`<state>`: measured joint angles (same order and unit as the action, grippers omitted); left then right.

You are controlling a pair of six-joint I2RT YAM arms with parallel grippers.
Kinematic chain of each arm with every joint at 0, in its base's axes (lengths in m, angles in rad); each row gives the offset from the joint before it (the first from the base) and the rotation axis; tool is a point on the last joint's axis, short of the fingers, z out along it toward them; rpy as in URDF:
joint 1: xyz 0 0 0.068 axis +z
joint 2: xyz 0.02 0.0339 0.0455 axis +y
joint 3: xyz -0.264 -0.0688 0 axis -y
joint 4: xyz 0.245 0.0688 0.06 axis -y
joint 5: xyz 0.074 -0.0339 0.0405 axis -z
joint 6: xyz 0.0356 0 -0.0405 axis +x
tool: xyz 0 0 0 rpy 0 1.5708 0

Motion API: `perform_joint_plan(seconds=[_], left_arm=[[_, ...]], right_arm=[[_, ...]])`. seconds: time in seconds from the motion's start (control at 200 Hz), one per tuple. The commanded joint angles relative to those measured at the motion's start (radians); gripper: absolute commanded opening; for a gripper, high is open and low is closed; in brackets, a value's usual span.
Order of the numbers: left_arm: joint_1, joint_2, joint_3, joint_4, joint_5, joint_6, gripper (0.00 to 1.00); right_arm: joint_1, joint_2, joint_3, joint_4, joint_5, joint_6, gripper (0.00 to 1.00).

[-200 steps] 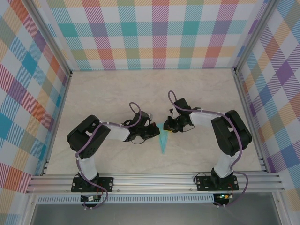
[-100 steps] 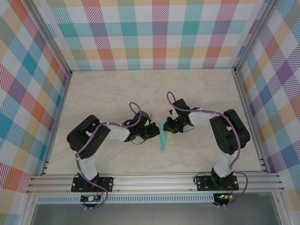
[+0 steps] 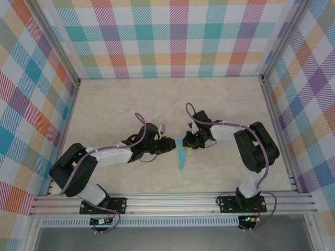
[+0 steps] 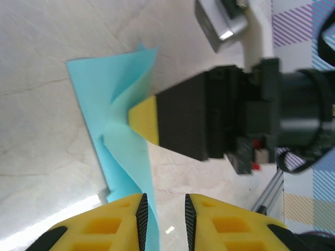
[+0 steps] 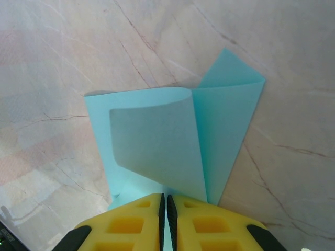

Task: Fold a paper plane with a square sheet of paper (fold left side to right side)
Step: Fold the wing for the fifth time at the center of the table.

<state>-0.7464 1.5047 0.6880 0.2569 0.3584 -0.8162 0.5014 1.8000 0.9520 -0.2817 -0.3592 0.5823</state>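
The right gripper (image 5: 165,209) is pressing on the paper (image 5: 157,136); the left gripper (image 4: 165,214) is gaping, so the curled paper is likely springing open uncreased.

Bright, even light falls from above on my table (image 3: 115,99), with faint shadows. At my left wrist a white glare streaks the table beside the paper (image 4: 120,130); my yellow fingers (image 4: 104,227) blur up close.
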Motion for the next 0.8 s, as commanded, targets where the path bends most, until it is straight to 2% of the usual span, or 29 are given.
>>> perform_joint_plan(seconds=[0.0, 0.195, 0.42, 0.795], left_arm=[[-0.066, -0.028, 0.005, -0.030, 0.044, 0.028, 0.26], [-0.149, 0.078, 0.072, 0.000, 0.058, 0.002, 0.24], [-0.151, 0.177, 0.093, 0.050, 0.039, -0.021, 0.22], [-0.151, 0.221, 0.057, 0.070, 0.035, -0.040, 0.21]], right_arm=[[-0.001, 0.038, -0.036, -0.096, 0.090, -0.016, 0.14], [0.000, 0.036, -0.038, -0.094, 0.088, -0.016, 0.14], [0.000, 0.029, -0.038, -0.100, 0.085, -0.018, 0.14], [0.000, 0.032, -0.031, -0.107, 0.089, -0.024, 0.14]])
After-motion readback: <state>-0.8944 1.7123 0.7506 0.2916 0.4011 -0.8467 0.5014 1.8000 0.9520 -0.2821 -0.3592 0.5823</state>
